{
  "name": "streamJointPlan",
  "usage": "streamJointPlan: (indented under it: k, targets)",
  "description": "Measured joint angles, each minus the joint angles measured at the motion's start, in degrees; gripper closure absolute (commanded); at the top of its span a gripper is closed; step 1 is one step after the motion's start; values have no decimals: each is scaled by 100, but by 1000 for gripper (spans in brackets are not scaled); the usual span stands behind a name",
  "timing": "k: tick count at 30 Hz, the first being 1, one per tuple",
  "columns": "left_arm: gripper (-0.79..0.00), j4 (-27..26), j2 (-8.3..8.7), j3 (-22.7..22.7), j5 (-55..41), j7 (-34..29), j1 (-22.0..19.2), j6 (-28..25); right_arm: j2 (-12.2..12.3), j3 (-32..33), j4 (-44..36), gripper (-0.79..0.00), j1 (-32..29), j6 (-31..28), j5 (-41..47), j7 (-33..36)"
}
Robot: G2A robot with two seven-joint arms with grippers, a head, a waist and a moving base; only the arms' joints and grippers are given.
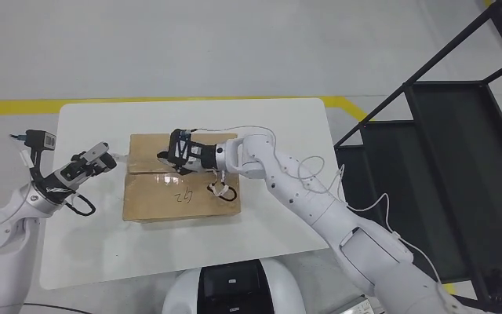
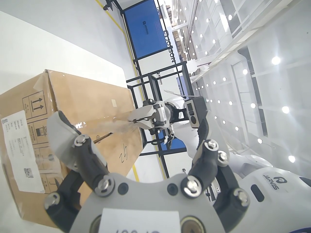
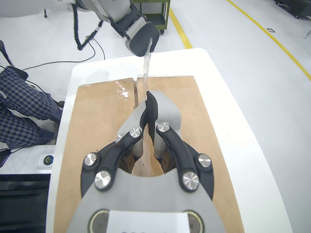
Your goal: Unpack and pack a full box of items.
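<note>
A brown cardboard box [image 1: 180, 196] [image 2: 92, 98] [image 3: 194, 122] lies flat in the middle of the white table. My right gripper [image 1: 174, 155] [image 3: 147, 98] [image 2: 132, 121] hangs over the top seam, shut on a strip of clear tape [image 3: 146, 64] [image 2: 104, 124] lifted off that seam. The tape stretches past the box's edge to my left gripper [image 1: 106, 159] [image 3: 145, 48] [image 2: 130, 132]. That gripper hovers just off the box's side with its jaws wide apart. The tape's end meets one of its fingers [image 2: 60, 132]; whether it sticks there I cannot tell.
The table [image 1: 274, 118] has bare room all around the box. A white label [image 2: 19, 151] covers part of the box's side wall. A black metal stair frame [image 1: 439, 118] stands off the table's right side, and a green cart [image 3: 155, 1] is on the floor off its left end.
</note>
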Motion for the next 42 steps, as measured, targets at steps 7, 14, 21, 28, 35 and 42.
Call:
streamJointPlan:
  k: [7, 14, 21, 28, 35, 42]
  targets:
    - [-785, -4, -11, 66, 18, -8, -39, 23, 92, 297, -110, 0, -126, -594, 648, 127]
    - [-785, -2, -18, 82, 36, -2, -58, 16, 41, 102, 32, 0, -95, -620, 770, 371]
    - [-785, 34, -12, -10, 35, -10, -25, 13, -157, -320, 555, 0, 165, -422, 670, 239]
    - [-785, 38, -10, -79, 18, -15, 15, 22, -371, -636, 1142, 0, 445, -130, 458, -101]
    - [-785, 54, -12, -101, 0, -34, 34, 15, -517, -838, 1500, 0, 604, 38, 182, -367]
    - [-785, 40, -18, -97, -22, -40, 39, 29, -618, -949, 1686, 0, 686, 227, -92, -648]
